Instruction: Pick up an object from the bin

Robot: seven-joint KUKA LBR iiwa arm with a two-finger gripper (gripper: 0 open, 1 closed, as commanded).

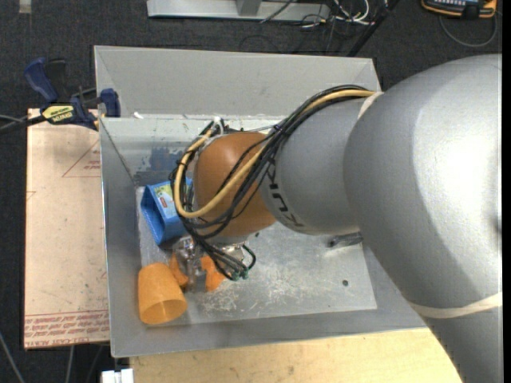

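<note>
My gripper (190,262) is low in the bin's front left part, beneath the arm's orange wrist cover. An orange plastic cup (160,295) lies on its side just to the gripper's front left, its open mouth toward the bin's front wall. The small orange piece (212,279) on the gripper's right is one of its own fingers, partly hidden by it. A blue box (161,211) with a light label leans along the left wall, just behind the gripper.
The arm and its cables cover the middle and right of the bin. Pale scuffed floor shows at the front right. The left wall stands close to the cup and the blue box.
</note>
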